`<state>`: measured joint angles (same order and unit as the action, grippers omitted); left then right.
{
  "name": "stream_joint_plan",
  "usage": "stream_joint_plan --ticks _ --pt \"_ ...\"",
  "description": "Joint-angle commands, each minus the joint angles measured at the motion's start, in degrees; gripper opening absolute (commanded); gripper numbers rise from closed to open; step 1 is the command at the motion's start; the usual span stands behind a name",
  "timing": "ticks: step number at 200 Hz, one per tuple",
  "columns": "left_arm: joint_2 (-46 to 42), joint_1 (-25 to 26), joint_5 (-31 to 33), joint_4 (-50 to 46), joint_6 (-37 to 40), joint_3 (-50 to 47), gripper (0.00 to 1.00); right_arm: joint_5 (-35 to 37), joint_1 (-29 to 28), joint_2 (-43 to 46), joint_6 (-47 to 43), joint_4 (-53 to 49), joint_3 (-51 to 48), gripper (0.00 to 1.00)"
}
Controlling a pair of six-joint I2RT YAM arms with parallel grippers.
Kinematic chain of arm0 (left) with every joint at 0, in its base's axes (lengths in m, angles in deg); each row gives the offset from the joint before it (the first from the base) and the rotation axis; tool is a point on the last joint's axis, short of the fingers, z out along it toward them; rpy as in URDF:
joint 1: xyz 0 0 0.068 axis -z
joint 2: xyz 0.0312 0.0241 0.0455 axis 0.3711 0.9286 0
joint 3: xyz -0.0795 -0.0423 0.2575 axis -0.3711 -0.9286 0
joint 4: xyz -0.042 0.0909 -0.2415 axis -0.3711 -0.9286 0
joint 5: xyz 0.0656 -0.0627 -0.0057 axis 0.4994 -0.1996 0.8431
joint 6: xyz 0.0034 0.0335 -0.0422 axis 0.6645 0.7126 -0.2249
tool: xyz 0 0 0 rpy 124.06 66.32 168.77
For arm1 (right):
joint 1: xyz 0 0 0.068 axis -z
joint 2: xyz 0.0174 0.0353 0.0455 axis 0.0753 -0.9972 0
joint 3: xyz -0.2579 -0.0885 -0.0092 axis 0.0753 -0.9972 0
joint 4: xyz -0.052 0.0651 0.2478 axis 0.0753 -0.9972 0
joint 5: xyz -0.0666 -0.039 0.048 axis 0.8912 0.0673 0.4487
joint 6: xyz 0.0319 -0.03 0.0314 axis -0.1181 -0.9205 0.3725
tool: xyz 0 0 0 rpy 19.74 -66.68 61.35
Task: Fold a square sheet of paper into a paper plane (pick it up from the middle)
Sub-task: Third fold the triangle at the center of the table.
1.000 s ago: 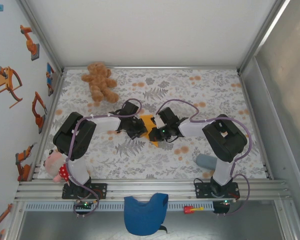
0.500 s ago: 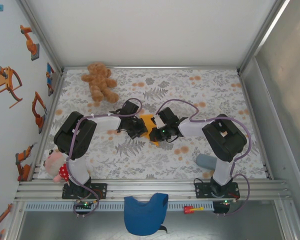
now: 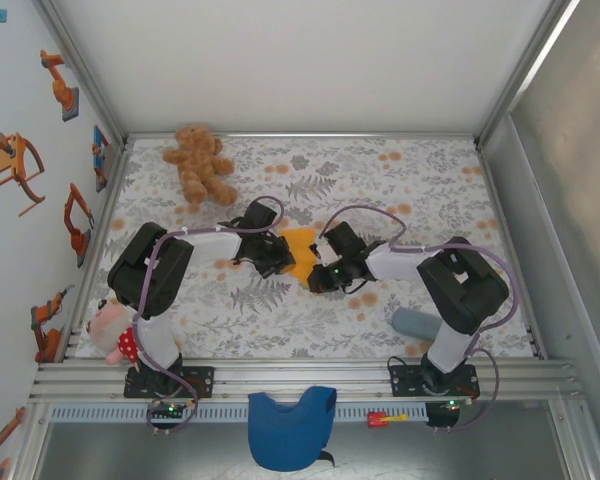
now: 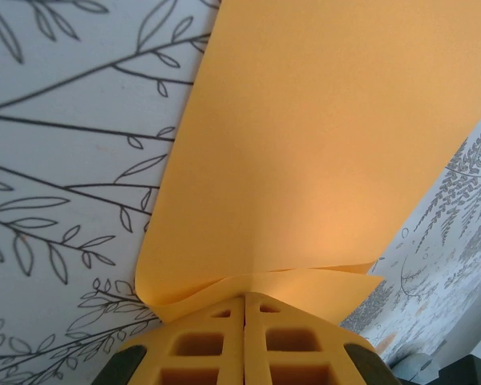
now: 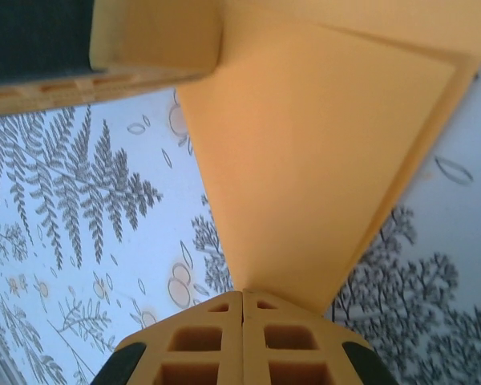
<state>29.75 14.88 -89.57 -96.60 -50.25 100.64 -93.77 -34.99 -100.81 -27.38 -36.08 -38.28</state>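
Note:
The orange sheet of paper (image 3: 301,243) is folded over in layers and lies between my two grippers at the middle of the floral table. My left gripper (image 3: 278,256) is shut on its left end. In the left wrist view the paper (image 4: 321,160) curls into the closed jaws of that gripper (image 4: 244,295). My right gripper (image 3: 317,274) is shut on the other end. In the right wrist view the paper (image 5: 321,152) narrows to a point at the closed jaws of this gripper (image 5: 242,293). A left finger (image 5: 148,36) shows at the upper left there.
A brown teddy bear (image 3: 200,165) lies at the back left. A pink plush toy (image 3: 110,335) sits by the left arm's base. A grey-blue cylinder (image 3: 416,322) lies near the right base. A blue cloth (image 3: 290,428) and a small red item (image 3: 385,418) rest on the front rail.
My right arm has shifted to the right and slightly nearer, keeping its grip. More orange paper now shows between the two grippers. The left arm has hardly moved.

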Motion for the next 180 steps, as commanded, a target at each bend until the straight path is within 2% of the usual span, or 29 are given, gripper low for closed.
stream_joint_plan --ticks 1,53,116,142,180 --pt "4.3 -0.6 6.3 -7.0 1.8 -1.8 0.07 1.8 0.5 2.4 -1.0 -7.3 -3.7 0.0" --pt "3.6 -0.4 4.9 -7.0 2.4 -0.4 0.07 2.7 0.6 10.3 0.0 -4.4 -3.0 0.0" --pt "2.5 -0.1 3.9 -6.5 2.8 0.8 0.07 0.6 0.5 0.5 4.1 2.4 2.0 0.0" --pt "2.1 -0.1 3.2 -5.9 2.9 1.4 0.07 -0.1 0.5 -1.9 3.9 2.7 3.0 0.0" --pt "-1.4 0.1 2.7 -2.1 4.1 0.3 0.07 2.5 0.5 -3.5 3.2 0.0 2.8 0.0"
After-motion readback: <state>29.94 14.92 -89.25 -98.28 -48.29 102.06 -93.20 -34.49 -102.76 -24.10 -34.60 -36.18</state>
